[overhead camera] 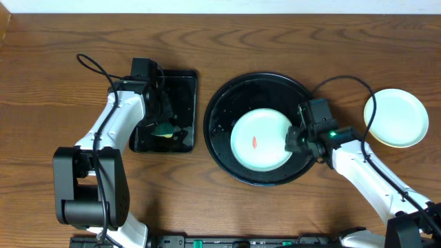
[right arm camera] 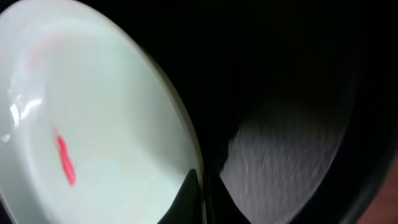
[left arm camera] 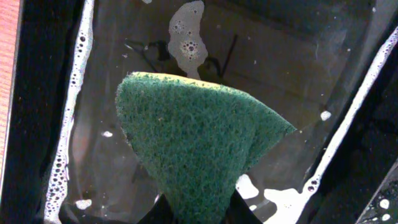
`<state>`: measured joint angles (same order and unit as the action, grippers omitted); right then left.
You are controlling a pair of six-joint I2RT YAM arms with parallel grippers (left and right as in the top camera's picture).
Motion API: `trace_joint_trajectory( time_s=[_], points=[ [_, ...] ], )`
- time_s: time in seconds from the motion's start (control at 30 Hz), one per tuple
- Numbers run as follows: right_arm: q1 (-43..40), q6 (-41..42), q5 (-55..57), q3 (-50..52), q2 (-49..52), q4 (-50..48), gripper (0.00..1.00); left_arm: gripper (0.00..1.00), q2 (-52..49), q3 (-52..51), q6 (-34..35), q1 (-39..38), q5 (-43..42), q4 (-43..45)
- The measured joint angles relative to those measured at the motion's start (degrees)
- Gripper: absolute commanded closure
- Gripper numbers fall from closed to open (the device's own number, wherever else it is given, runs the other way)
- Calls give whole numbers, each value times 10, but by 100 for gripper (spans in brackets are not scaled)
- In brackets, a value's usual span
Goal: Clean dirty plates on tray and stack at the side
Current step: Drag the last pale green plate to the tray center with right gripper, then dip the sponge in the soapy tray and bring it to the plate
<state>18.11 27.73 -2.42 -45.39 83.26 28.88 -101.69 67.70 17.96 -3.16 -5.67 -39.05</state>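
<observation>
- The mint plate (overhead camera: 269, 127) lies flat in the round tray (overhead camera: 255, 89), just below the middle of the overhead frame, with a red smear (overhead camera: 255, 142) at its centre.
- The right gripper (overhead camera: 295, 138) sits at the plate's right-hand edge. In the wrist view its fingertips (right arm camera: 185, 196) look nipped together on the rim, though the grip is at the very bottom of that frame and hard to make out.
- Over in the left half, the left gripper (overhead camera: 165, 124) is clenched on a green-and-yellow sponge (left arm camera: 199, 149). It holds the sponge above the soapy water (left arm camera: 186, 37) in the rectangular tray (overhead camera: 180, 93).
- At the far right of the overhead frame the stacked plates (overhead camera: 396, 114) rest on the table (overhead camera: 55, 69). A yellow edge peeps out under the pale top one, so I take it for two plates.
- The mint plate looks light, stiff and shallow, with a glossy face that I'd expect to turn slippery once soap reaches it.
- The thin raised rim seems the only place to hold it. Pinched at one edge, it will likely want to pivot when the sponge pushes on it, so a deep bite with the far edge braced on the tray floor looks safest.
- I can't tell what it is made of, so it is best treated as breakable.
- The sponge is soft and soaked, so it will fold and drip on the way across.
</observation>
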Motion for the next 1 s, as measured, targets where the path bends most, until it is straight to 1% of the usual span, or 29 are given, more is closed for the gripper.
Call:
trace_joint_trajectory(
  time_s=[0.13,0.3,0.47,0.57,0.8,1.0],
  points=[
    [0,2,31,-1,21,-37,99,92,0,0,0,0,0,0],
    [0,6,41,-2,88,-57,99,92,0,0,0,0,-8,0],
    [-2,8,41,-7,108,-71,99,93,0,0,0,-2,-76,12],
    [-2,8,43,-8,109,-76,99,92,0,0,0,-15,-116,29],
    [-2,7,44,-9,110,-76,99,92,0,0,0,-112,-154,78],
    [-2,8,44,-9,110,-76,99,92,0,0,22,-199,-141,137]
  ],
)
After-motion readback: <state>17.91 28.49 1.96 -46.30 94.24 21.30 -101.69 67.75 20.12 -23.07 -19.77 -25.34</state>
